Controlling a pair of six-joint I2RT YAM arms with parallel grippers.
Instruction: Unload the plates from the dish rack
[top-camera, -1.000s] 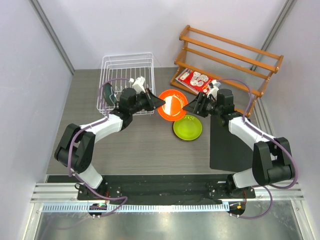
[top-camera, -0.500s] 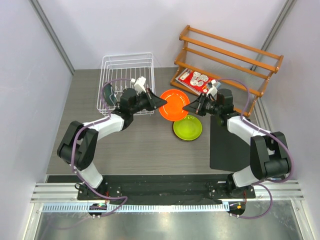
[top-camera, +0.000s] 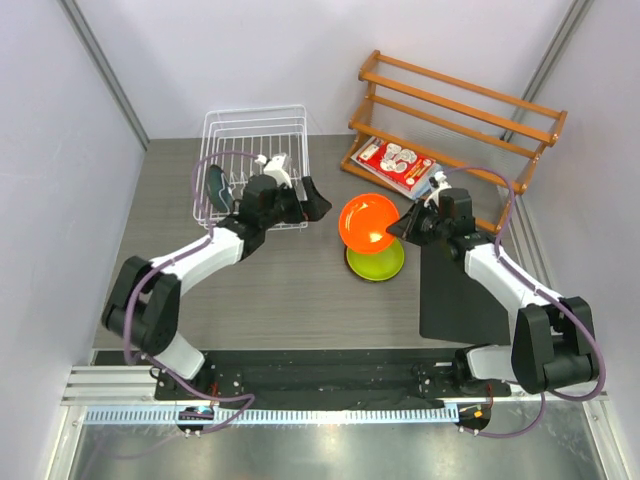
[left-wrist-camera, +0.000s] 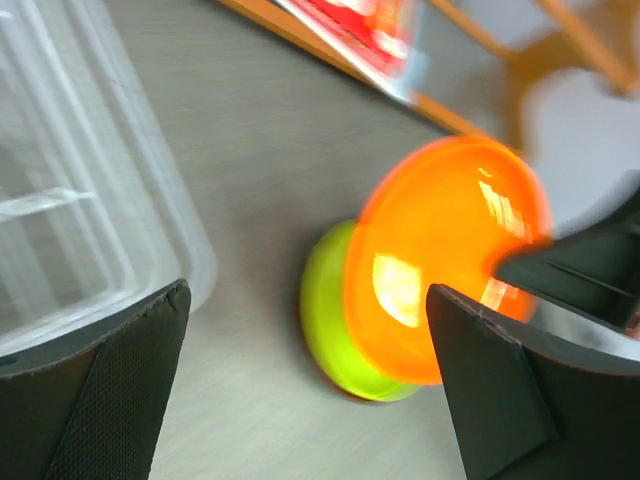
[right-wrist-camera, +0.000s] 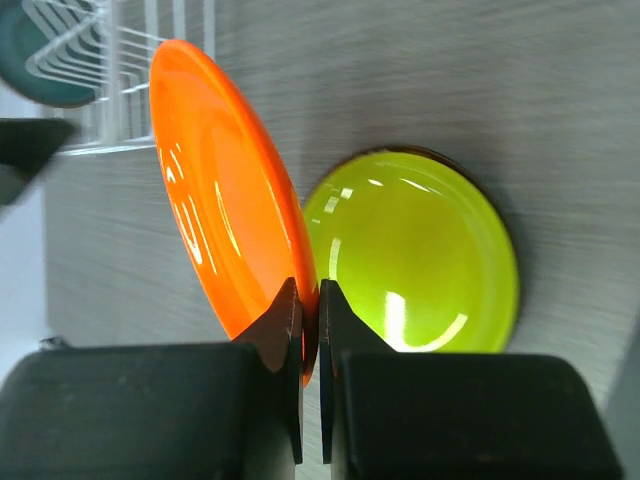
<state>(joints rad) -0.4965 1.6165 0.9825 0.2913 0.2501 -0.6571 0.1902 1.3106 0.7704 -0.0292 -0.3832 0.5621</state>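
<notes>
While the right gripper (right-wrist-camera: 308, 295) pinches the glossy orange round plate (right-wrist-camera: 225, 230) by its rim, we note the plate is only partly tilted, just over the glossy lime-green round plate (right-wrist-camera: 420, 250), which lies flat on the grey wood-grain table (top-camera: 280, 290). The left gripper (top-camera: 316, 200) hangs spread wide and holds nothing, just beside the right front corner of the white wire dish rack (top-camera: 255, 125). A dark teal-grey plate (top-camera: 216, 185) stands in the rack's left side.

Risks as we judge them:
- The grip is a narrow bite on a slick, curved lip. The plate could pivot or slide out between the jaws.
- If let go tilted, it would strike the lime plate, clatter, perhaps chip it or skid it aside. It needs levelling first.
- Set down off-centre, it would sit cocked on the lime plate's rim and not nest.
- The open left fingers could snag the thin wires when reaching for the teal plate.

Materials: both plates look hard, smooth and shiny, with bright highlights, shallow wells and raised rims. The rack is thin white wire with upright dividers. The table is matt and finely grained. The finger pads are black and flat-faced.
</notes>
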